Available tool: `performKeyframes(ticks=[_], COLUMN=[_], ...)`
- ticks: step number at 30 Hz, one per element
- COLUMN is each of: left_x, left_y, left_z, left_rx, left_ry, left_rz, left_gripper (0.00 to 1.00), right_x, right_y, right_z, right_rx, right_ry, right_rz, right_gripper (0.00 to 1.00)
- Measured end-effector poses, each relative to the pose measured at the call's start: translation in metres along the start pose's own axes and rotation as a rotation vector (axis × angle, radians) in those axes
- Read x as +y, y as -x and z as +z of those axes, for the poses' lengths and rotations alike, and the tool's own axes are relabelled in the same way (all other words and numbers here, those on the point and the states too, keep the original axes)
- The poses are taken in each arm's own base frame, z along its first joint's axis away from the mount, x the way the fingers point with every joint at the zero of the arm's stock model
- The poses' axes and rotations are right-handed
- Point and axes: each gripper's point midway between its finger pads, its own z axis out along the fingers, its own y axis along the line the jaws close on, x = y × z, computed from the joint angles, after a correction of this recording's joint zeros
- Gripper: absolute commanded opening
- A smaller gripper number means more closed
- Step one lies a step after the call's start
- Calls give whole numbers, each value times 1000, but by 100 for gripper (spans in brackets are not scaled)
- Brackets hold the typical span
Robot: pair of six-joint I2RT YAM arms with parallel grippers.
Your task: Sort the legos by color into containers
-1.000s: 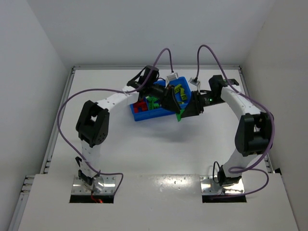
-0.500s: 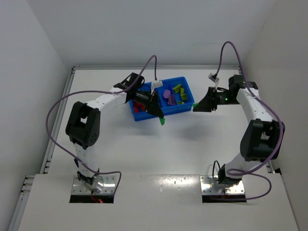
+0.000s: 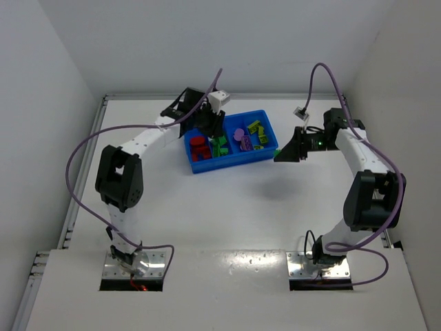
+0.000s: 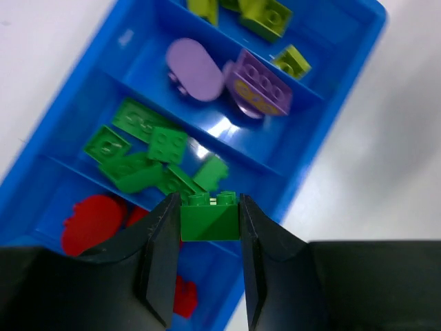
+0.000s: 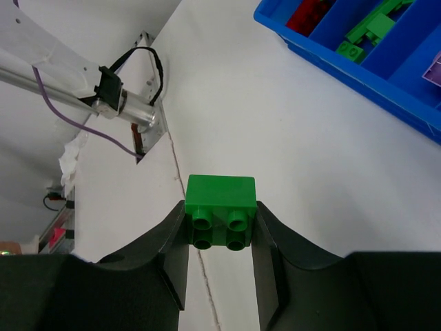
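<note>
Clamping green brick [image 4: 209, 221] each: left gripper [image 4: 205, 205], right gripper [image 5: 220, 215]

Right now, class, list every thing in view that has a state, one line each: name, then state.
Left hand, shut on left green brick, over the tray.
Right hand, shut on right green brick, off to the tray's side.
Blue tray, flat on the table, sorted bricks lying by colour in its four compartments.

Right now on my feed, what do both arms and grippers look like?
Left arm and right arm: white links, black joint housings, a purple cable looping along each. Left gripper and right gripper: black tapered fingers. Green light near the right wrist.
</note>
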Motion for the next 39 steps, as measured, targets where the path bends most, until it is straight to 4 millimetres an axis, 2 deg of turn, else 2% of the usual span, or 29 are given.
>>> performKeyframes(ticks=[5,10,12,13,17,21,22,23,25,26,28,31,33,35,36,39], left_x=[25,41,46,47,53,52,52,52,51,51,52,53,55,58,60,78], left_y=[11,-8,-18,-20,-30,-23,-21,-18,-7,3,30,78,99,104,99,69], left_z=[22,53,63,66,73,71,69,66,54,44,18,-43,-86,-125,-139,-159], left_rx=[-17,29,51,56,77,60,57,50,30,6,-61,-200,-282,-339,-349,-328], left_ry=[76,92,96,98,105,108,109,108,112,116,128,161,184,196,205,252], left_rz=[-13,-43,-63,-71,-98,-113,-118,-120,-132,-134,-137,-124,-115,-118,-129,-192], left_gripper=[15,23,32,46,69,71,81,86,91,100,100,100,100,100,100,100], right_x=[-5,-9,-10,-10,-10,-12,-12,-13,-16,-19,-25,-36,-46,-59,-65,-86], right_y=[1,2,2,1,0,2,3,5,12,16,27,44,55,63,66,68], right_z=[0,2,4,5,13,27,32,36,47,54,70,96,117,138,148,175], right_rx=[2,8,16,22,48,75,81,90,103,112,129,151,170,184,192,220], right_ry=[-20,-33,-39,-41,-50,-66,-70,-75,-81,-90,-108,-138,-167,-200,-216,-258], right_rz=[8,16,16,16,14,1,-2,0,-11,-21,-43,-84,-113,-140,-147,-158], right_gripper=[4,4,4,4,4,4,4,4,4,4,4,4,4,5,5,8])
